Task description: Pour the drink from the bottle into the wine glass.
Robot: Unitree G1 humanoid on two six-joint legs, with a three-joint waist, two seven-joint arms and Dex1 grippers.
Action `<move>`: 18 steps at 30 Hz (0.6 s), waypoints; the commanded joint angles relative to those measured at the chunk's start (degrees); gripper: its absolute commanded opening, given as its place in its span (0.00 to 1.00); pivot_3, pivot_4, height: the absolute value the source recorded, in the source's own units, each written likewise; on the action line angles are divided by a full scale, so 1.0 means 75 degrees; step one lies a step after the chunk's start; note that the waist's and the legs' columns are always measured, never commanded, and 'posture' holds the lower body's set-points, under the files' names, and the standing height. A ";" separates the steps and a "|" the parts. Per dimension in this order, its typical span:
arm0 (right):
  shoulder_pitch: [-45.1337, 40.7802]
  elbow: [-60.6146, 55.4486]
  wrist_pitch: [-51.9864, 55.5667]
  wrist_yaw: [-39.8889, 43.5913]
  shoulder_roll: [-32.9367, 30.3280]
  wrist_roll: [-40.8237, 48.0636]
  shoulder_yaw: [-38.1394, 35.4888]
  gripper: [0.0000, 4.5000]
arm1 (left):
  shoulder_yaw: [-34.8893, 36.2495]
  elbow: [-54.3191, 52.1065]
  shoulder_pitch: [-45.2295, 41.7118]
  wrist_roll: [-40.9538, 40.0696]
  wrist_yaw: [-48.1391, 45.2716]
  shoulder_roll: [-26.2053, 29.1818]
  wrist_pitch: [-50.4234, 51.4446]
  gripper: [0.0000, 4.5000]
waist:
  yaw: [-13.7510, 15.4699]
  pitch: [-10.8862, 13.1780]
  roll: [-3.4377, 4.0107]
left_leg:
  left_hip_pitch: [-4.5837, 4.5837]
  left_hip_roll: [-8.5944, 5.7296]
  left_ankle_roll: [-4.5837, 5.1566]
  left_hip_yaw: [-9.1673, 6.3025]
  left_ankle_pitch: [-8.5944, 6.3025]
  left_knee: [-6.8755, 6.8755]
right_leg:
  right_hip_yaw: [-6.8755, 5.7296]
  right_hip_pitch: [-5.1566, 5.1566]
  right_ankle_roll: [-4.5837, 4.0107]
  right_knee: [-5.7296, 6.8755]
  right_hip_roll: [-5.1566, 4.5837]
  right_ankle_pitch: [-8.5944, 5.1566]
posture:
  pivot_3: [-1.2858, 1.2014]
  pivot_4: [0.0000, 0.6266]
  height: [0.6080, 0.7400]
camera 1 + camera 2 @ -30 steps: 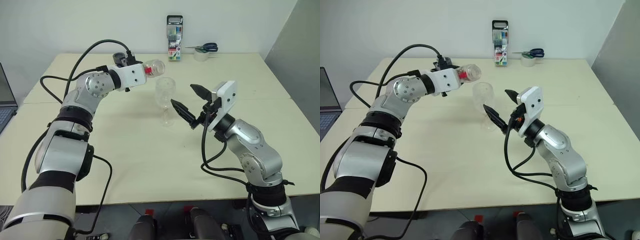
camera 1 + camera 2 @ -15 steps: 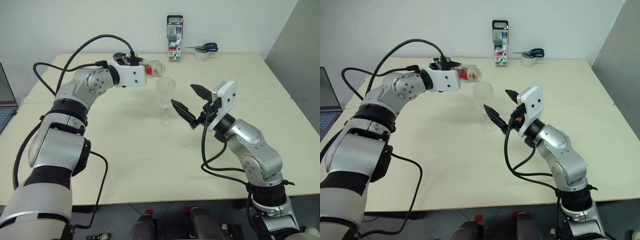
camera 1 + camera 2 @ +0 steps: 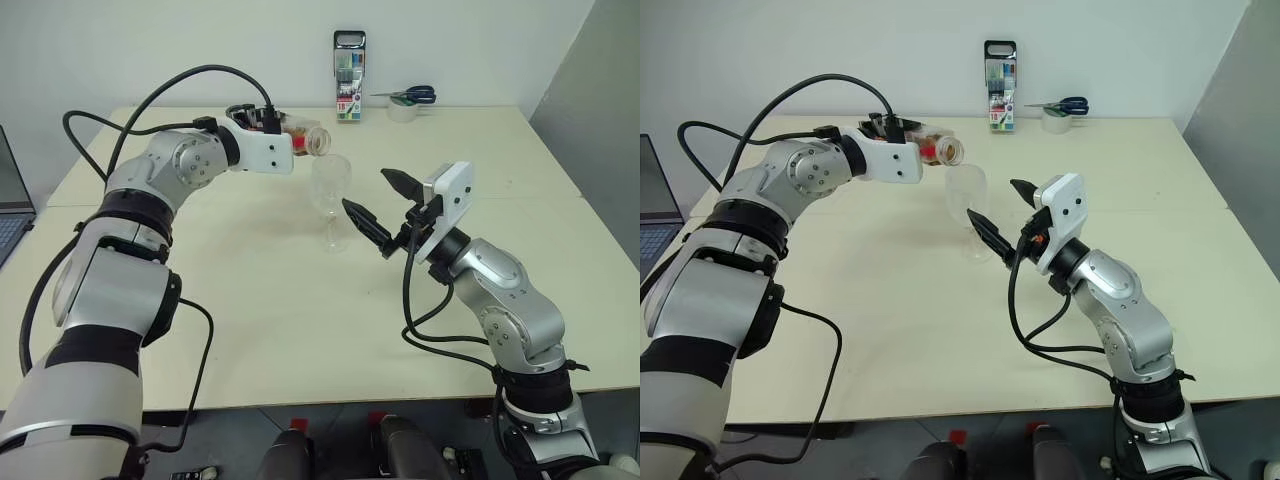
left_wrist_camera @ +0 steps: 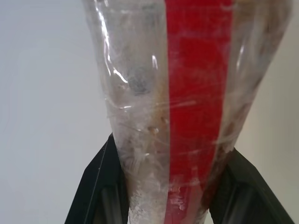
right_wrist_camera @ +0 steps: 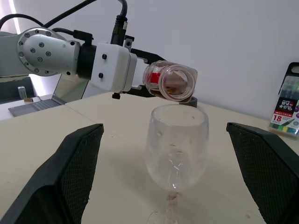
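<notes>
While the left gripper (image 3: 912, 150) clenches the bottle (image 5: 170, 84) tipped almost level, mouth just above the far-left rim of the wine glass (image 5: 176, 149), the bowl looks empty; pouring remains. The right gripper (image 3: 378, 205) waits spread beside it.

Bare table (image 3: 250, 300) near side, marker case (image 3: 348, 76), tape roll (image 3: 404, 110) far edge

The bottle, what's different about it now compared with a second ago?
The left gripper has rolled the bottle further over, tipping its open mouth down toward the wine glass. The right gripper stayed open beside the glass, which has not moved.
</notes>
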 commanded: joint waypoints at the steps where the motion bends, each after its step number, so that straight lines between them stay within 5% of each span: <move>1: -0.0087 -0.0259 -0.0216 0.0034 0.0041 0.0000 -0.0134 1.00 | -0.0034 -0.0075 -0.0391 0.0129 0.0332 0.0239 -0.0147 0.37 | -0.0001 0.0000 0.0000 | 0.0000 0.0000 0.0000 0.0000 0.0000 0.0000 | 0.0000 -0.0001 0.0000 0.0001 0.0000 0.0000 | 0.52 0.24 1.00; 18: -0.0121 -0.0201 -0.0219 0.0078 0.0026 0.0027 -0.0269 1.00 | -0.0256 -0.0005 -0.0648 0.0421 0.0639 0.0301 -0.0326 0.37 | 0.0000 0.0000 0.0000 | 0.0000 -0.0003 0.0000 0.0002 0.0000 0.0002 | 0.0000 -0.0002 0.0000 0.0006 -0.0002 0.0000 | 0.52 0.24 1.00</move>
